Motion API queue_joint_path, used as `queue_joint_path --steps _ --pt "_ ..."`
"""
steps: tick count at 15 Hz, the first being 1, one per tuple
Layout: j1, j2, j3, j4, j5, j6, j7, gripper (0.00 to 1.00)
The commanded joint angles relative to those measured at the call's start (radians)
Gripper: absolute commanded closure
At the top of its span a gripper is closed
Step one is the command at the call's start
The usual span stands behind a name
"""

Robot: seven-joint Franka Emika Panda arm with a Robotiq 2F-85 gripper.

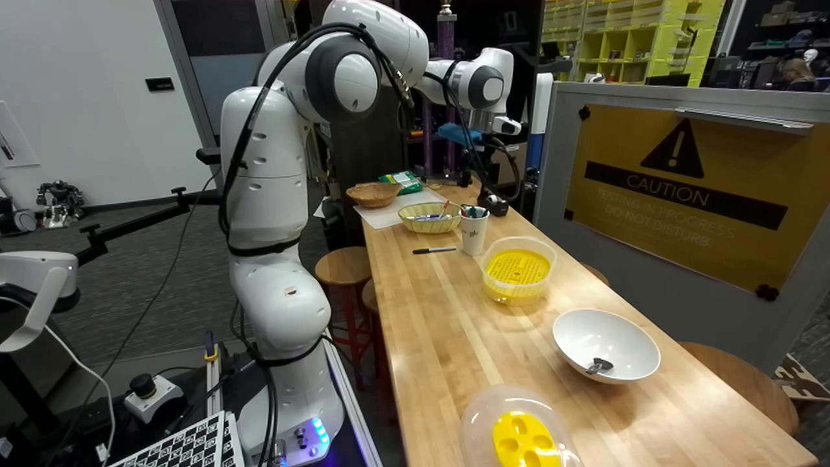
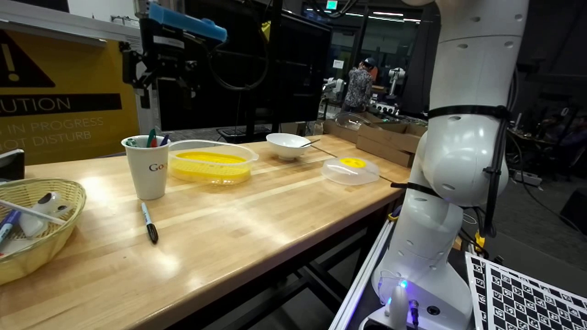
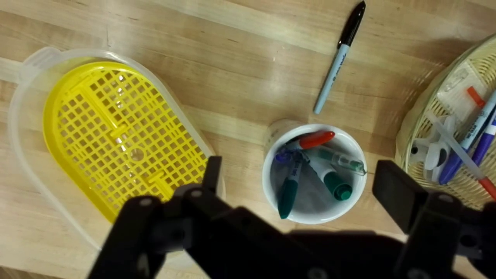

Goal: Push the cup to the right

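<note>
The cup is a white cup with several markers in it. It stands upright on the wooden table in both exterior views, and I look down into it in the wrist view. My gripper is open and empty. In the wrist view its fingers appear on either side of the cup, apart from it. In an exterior view the gripper hangs just above the cup. A clear tub with a bright yellow grid insert stands beside the cup, and it shows in both exterior views.
A pale yellow basket with pens lies on the cup's other side. A black-capped marker lies near the cup. A white bowl with a spoon and a clear lid with a yellow disc stand farther along. A partition borders the table.
</note>
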Motion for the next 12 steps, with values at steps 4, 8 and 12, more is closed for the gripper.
queue_joint_path --steps 4,8,12 --pt "0.0 0.017 -0.007 -0.019 0.025 0.019 0.015 0.0" --pt "-0.001 0.03 -0.01 -0.024 0.028 0.037 0.015 0.0" --pt "0.001 0.048 -0.011 -0.026 0.032 0.053 0.014 0.0"
